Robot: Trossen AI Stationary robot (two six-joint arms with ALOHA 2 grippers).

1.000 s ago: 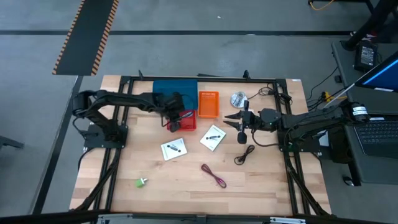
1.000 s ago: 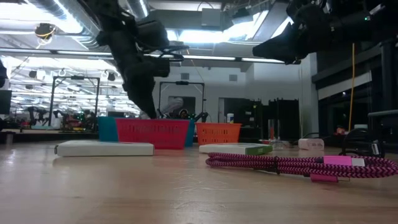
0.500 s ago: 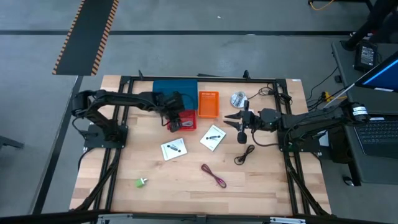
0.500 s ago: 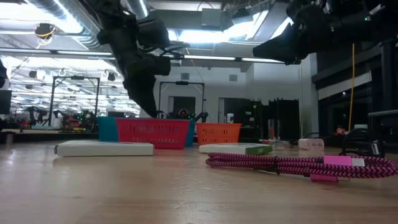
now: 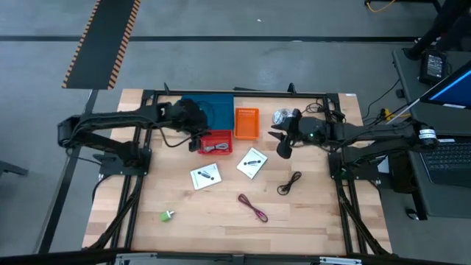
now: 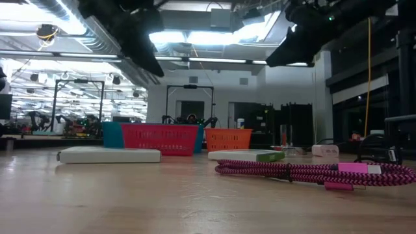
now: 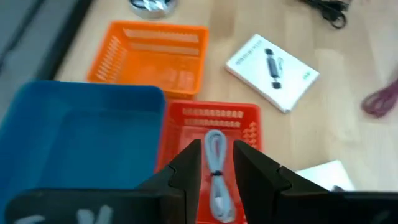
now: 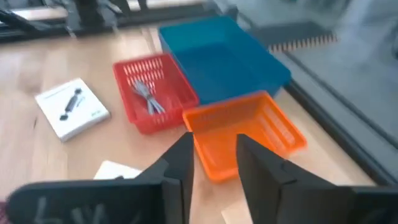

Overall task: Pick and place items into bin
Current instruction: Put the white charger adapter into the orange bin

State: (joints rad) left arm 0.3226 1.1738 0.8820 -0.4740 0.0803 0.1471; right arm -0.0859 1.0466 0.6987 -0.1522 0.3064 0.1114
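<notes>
bins: blue bin [image 5: 213, 104], red basket [image 5: 215, 143], orange basket [image 5: 246, 122] — all plain plastic colours
cable in the red one [image 7: 216, 168]: pale grey-white
cards [image 5: 205, 176]: white with black marks
loose cables: black one [image 5: 288, 182], dark-red/magenta one [image 5: 252, 207] — braided look in the low view
tiny piece [image 5: 168, 216]: green
counter [image 5: 221, 221]: light wood, black frame
arms: dark

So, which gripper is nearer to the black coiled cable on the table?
The right. The right gripper hangs just beyond the black coiled cable, toward the bins. The left gripper is far across the table, beside the red bin.
</notes>
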